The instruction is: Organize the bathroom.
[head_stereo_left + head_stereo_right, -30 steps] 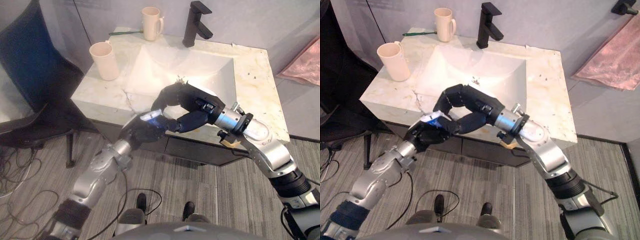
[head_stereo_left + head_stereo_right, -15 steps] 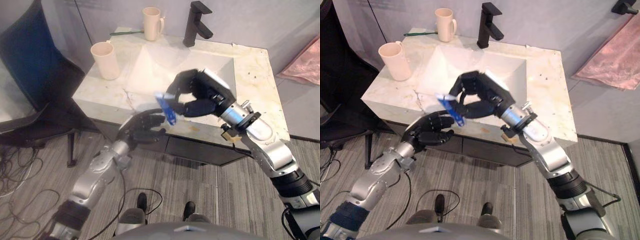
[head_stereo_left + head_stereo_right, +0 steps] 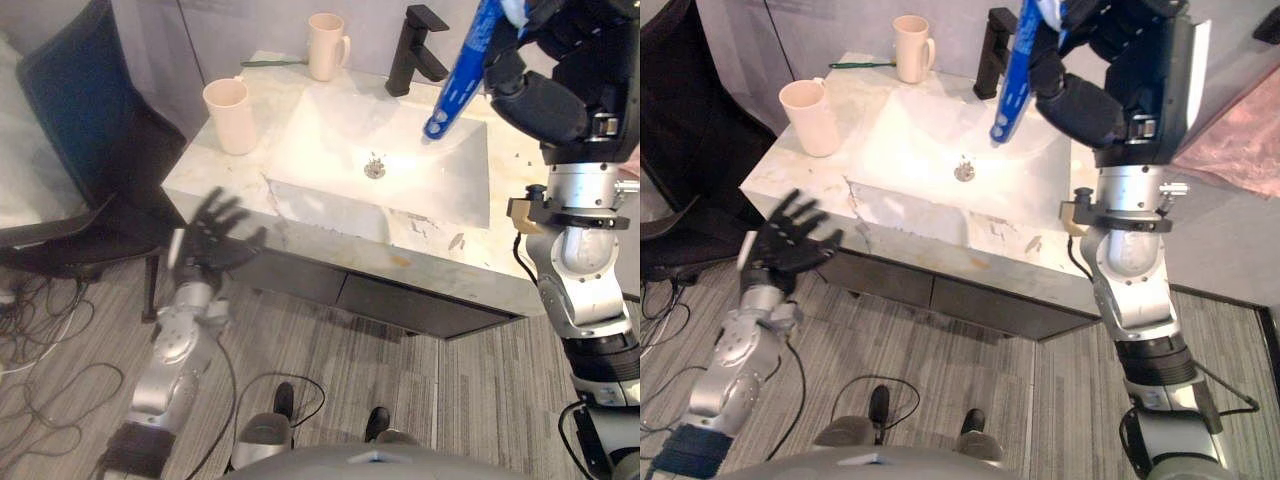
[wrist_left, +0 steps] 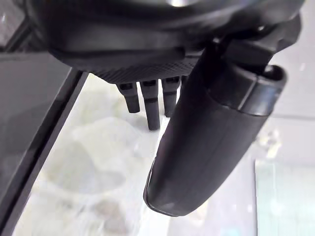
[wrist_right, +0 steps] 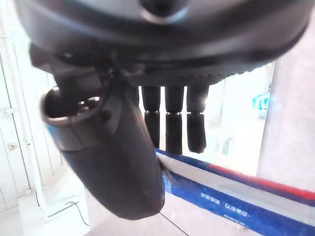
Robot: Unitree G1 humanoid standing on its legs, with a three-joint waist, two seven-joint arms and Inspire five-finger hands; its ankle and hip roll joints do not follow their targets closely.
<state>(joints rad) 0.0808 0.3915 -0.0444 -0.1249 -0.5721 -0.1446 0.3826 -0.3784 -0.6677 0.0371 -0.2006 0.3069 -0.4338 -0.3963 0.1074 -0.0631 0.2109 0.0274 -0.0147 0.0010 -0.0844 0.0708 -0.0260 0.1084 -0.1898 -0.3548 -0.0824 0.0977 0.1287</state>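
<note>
Marble desk (image 3: 500, 165) fills the scene, its pale sink basin (image 3: 400, 150) sunk in the middle with a drain (image 3: 375, 170) at its low point and a black faucet (image 3: 418, 45) standing at the back edge. A dark chair (image 3: 80, 150) sits off the desk's left end. Two cream mugs are out: one mug (image 3: 230, 115) near the front left corner, the other mug (image 3: 326, 45) at the back beside a green toothbrush (image 3: 272, 63) lying flat on the marble.

And the handover is done! A second ago both hands were bunched together low in front of the desk; now the right hand (image 3: 1110, 60) has swung high over the basin with the blue toothpaste tube (image 3: 1018, 70) clamped in its fingers, the tube hanging nose-down above the sink, clear of the marble. The right wrist view shows the fingers (image 5: 173, 120) curled down against the tube's blue side.

The left hand (image 3: 785, 245) has let go and dropped away to the desk's front left corner, fingers spread wide and holding nothing.

So the tube is now with the right arm alone, and the likely job ahead is setting it down somewhere tidy, perhaps by the back mug.
</note>
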